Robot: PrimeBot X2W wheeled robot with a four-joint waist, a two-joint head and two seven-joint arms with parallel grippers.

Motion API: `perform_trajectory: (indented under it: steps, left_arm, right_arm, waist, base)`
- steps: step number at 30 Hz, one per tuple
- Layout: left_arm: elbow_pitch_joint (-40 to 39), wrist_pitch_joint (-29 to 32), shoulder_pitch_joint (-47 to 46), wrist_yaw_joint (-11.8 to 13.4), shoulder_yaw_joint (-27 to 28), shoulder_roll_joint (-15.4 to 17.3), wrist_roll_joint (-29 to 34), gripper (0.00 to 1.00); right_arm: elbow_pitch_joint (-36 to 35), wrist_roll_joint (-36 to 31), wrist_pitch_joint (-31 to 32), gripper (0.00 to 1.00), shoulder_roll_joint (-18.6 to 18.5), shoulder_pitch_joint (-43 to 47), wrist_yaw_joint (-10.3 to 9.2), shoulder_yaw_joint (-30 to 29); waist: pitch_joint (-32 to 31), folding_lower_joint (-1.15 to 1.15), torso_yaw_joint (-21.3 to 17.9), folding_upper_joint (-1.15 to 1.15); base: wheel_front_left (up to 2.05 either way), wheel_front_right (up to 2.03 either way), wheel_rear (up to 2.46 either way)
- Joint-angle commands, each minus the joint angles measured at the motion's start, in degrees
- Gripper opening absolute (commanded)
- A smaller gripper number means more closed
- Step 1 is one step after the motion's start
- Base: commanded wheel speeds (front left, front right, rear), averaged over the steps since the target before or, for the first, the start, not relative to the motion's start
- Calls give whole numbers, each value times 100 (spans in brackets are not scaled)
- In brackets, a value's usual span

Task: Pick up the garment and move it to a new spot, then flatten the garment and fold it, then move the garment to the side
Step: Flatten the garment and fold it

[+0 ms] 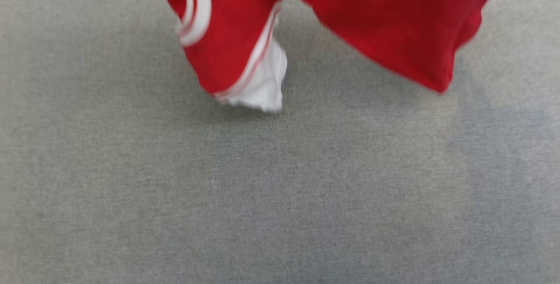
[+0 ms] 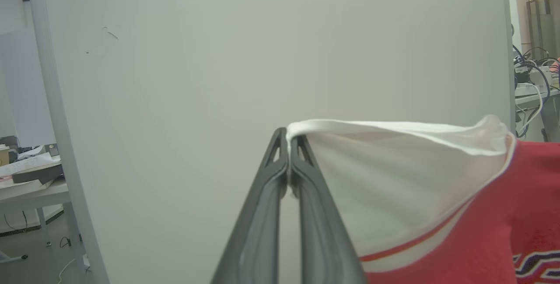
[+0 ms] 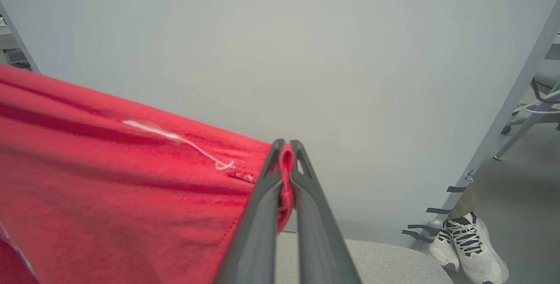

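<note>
Garment (image 1: 385,26): one; red shirt with white sleeves and block lettering, hung above the far half of the table (image 1: 280,196); blurred in the head view; its lowest folds seem clear of the table, though a light touch cannot be ruled out.
Left gripper (image 2: 288,144): well above the table; fingers pressed together on the rim of a white sleeve (image 2: 393,179), which stretches taut away from the tips.
Right gripper (image 3: 286,148): above the table's edge; fingers closed on a doubled fold of red edge, the cloth bulging between the tips.
Table: one; covered in grey cloth, bare beneath the garment.
Handling (judged): light, soft and limp; it sags between the two holds and will swing and crumple when moved; not fragile; knit cloth can creep out of a narrow pinch, so the thicker seams and hems give the surest hold.
Where to hold (judged): for flattening, two matching points, such as both shoulders or both hem corners; the present sleeve-and-edge pair looks uneven, so one side drops lower toward the table.
Count: one garment; two grippers, each with two fingers; one loose white thread (image 3: 175,137) on the red cloth; two pale shoes (image 3: 470,240) of a person beyond the table.
Step (judged): carrying the garment to a new spot; flattening, folding and setting aside not yet done.
</note>
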Motion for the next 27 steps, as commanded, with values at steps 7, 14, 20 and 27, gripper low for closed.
perform_trajectory:
  steps: [7,14,20,27]
  left_arm:
    - [1714,-310,-2021,-493,-439,-126,654,0]
    - [3392,-1182,-3570,-769,-800,-523,1211,0]
    - [4457,-1821,-4197,-864,-987,-778,1417,0]
    - [5182,-2611,-3586,-1008,-1181,-1079,1225,0]
  right_arm:
    - [1325,-522,-950,0,191,-1614,-6,166]
    - [2727,-861,-1714,0,464,-2857,-6,343]
    - [3542,-1110,-2529,0,583,-3384,-6,511]
    - [3930,-882,-3114,0,805,-2983,-6,1006]
  waist:
    - [1433,0,-54,0]
    - [1801,0,-102,0]
    - [2025,0,-49,0]
    - [2025,0,105,0]
  base:
    - [0,0,0]
    - [0,0,0]
    - [0,0,0]
    - [0,0,0]
